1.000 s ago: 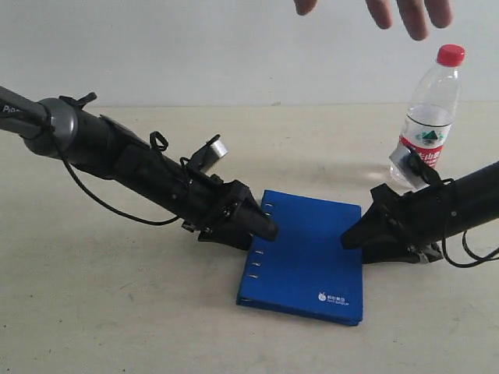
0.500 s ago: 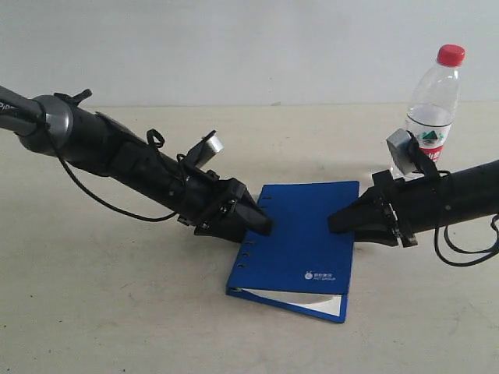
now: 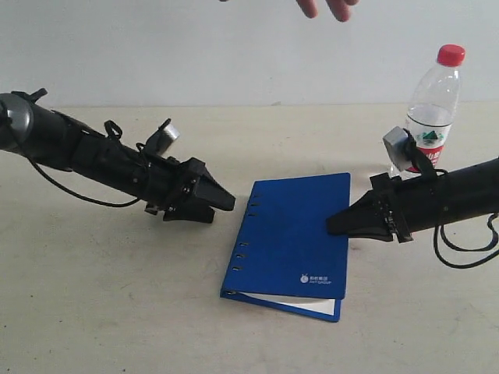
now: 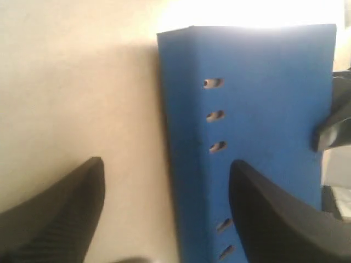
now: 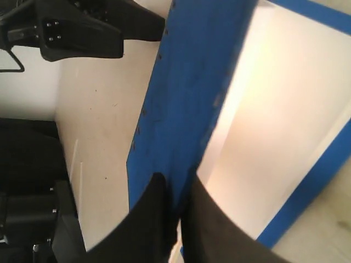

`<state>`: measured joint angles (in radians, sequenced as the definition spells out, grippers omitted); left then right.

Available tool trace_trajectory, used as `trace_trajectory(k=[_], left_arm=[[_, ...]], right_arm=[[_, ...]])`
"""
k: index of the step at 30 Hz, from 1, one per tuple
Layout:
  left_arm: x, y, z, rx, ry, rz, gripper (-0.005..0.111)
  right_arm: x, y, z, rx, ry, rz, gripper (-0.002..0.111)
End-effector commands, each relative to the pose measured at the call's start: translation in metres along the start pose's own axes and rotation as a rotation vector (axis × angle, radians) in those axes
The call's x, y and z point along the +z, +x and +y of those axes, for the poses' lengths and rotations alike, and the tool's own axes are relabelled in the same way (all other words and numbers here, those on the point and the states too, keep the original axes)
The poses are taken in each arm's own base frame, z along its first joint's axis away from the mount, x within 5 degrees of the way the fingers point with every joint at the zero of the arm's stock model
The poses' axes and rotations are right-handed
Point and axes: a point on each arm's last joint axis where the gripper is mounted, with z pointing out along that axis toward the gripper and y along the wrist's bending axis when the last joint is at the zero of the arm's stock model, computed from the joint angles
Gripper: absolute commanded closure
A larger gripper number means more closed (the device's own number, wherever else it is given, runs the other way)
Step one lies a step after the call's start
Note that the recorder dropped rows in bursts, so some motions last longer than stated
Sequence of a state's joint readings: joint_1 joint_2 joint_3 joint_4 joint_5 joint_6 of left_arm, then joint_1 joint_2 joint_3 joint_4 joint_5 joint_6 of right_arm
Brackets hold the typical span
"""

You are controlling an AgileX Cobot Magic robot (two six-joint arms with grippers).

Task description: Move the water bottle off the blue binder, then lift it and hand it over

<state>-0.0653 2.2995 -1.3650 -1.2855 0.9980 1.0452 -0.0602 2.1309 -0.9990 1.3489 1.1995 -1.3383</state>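
One bottle point(image 3: 431, 117) stands upright on the table point(image 3: 117, 296) near the right tool point(image 3: 337, 224), already off the single binder point(image 3: 292, 234). That tool is pinched shut on the binder's cover edge, apparently to lift it. The left tool point(image 3: 226, 202) hangs open and empty near the spine. One hand point(image 3: 327, 6) waits above, likely for the handover.

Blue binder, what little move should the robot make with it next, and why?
Probably the right gripper should lift gently toward the person's hand above. Its jaws are shut on the cover edge of the blue binder, the water bottle stands on the table off it, and the left gripper is open, apart from the spine.
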Motion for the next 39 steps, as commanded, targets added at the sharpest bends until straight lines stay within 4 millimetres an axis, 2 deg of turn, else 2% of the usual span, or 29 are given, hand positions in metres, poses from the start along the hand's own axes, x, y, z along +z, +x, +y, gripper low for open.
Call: trace_trajectory(k=[1, 5, 10, 13, 16, 19, 22, 25, 27, 30, 32, 36, 39], left_arm=[[0.012, 0.009, 0.009, -0.029, 0.125, 0.007, 0.045], [0.016, 0.005, 0.003, -0.038, 0.296, -0.079, 0.045], [0.018, 0.007, 0.008, -0.001, 0.261, -0.065, 0.045], [0.019, 0.010, 0.013, 0.019, 0.209, -0.042, 0.045], [0.021, 0.008, 0.010, 0.049, 0.227, -0.064, 0.045], [0.021, 0.004, 0.001, 0.065, 0.303, -0.111, 0.045], [0.030, 0.003, -0.008, 0.095, 0.325, -0.134, 0.045], [0.046, 0.006, -0.023, 0.144, 0.351, -0.129, 0.045], [0.051, 0.003, -0.031, 0.183, 0.369, -0.184, 0.045], [0.054, 0.003, -0.043, 0.232, 0.381, -0.178, 0.045], [0.053, 0.002, -0.050, 0.248, 0.386, -0.180, 0.053], [0.045, -0.004, -0.057, 0.277, 0.387, -0.200, 0.101], [0.039, -0.007, -0.065, 0.333, 0.387, -0.219, 0.102]], right_arm=[[-0.005, -0.003, 0.011, -0.078, -0.013, 0.004, 0.108], [-0.008, -0.005, 0.018, -0.091, -0.008, -0.002, 0.108], [-0.016, -0.010, 0.034, -0.140, 0.000, -0.022, 0.108], [-0.025, -0.015, 0.054, -0.199, 0.010, -0.051, 0.108], [-0.031, -0.018, 0.066, -0.205, 0.016, -0.065, 0.108], [-0.032, -0.017, 0.068, -0.206, 0.017, -0.066, 0.108], [-0.031, -0.018, 0.069, -0.196, 0.011, -0.076, 0.108], [-0.022, -0.017, 0.074, -0.209, 0.000, -0.050, 0.108], [-0.014, -0.014, 0.078, -0.226, -0.007, -0.013, 0.108], [-0.009, -0.013, 0.080, -0.237, -0.014, 0.001, 0.108], [-0.009, -0.013, 0.080, -0.246, -0.014, 0.001, 0.108], [-0.009, -0.012, 0.075, -0.219, 0.049, 0.023, 0.108], [-0.010, -0.007, 0.069, -0.240, 0.101, 0.085, 0.104]])
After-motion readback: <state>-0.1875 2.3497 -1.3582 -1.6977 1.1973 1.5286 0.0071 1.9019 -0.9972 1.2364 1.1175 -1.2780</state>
